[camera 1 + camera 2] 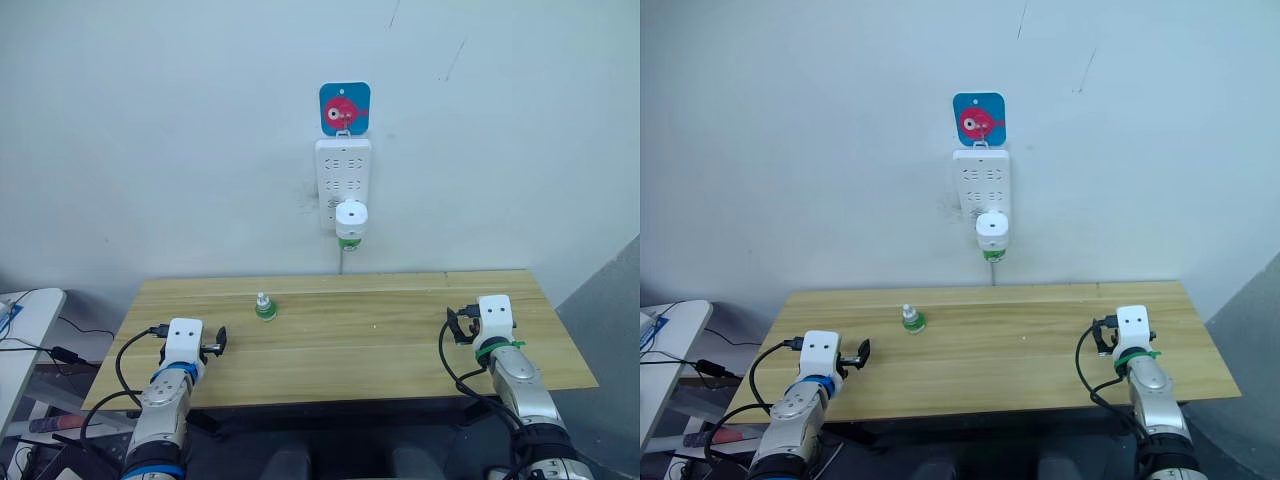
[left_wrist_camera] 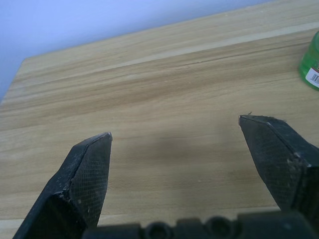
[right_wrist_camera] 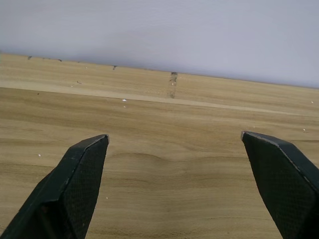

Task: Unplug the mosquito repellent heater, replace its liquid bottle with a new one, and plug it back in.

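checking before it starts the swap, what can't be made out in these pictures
- Mosquito repellent heater: its prongs are hidden, its back faces the wall power strip.
- Bottle under the heater: too small in the eye views to read its liquid level.
- New bottle on the table: cut off by the left wrist view's edge, label unreadable.

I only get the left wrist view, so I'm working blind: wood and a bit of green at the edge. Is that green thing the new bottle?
Observer: Likely. A small green bottle stands upright on the table, alone, ahead of the left gripper and toward the middle.
Operator: Where's the heater?
Observer: The mosquito repellent heater is plugged into the bottom of the white power strip on the wall, above the table's far edge, a green bottle under it.
Operator: And the right arm?
Observer: The right gripper is open, low over the table near its right end, holding nothing.
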